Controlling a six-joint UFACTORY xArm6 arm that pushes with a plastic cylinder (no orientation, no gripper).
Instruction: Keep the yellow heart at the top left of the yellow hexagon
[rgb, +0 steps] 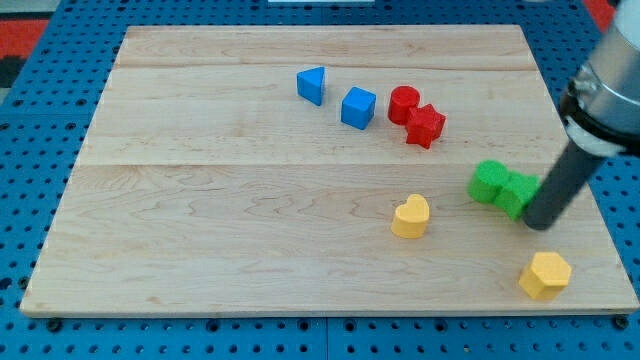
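Note:
The yellow heart (410, 216) lies on the wooden board right of centre. The yellow hexagon (545, 275) lies near the board's bottom right corner, so the heart is up and to the left of it, well apart. My tip (540, 224) rests on the board between them, closer to the hexagon, just right of the two green blocks (503, 188) and touching or almost touching the nearer one. The rod rises from it to the view's upper right.
A blue triangle (312, 85) and a blue cube (358, 107) lie at the top centre. A red cylinder (403, 103) and a red star-like block (426, 125) sit just right of them, touching. The board's right edge (600, 200) is close to my tip.

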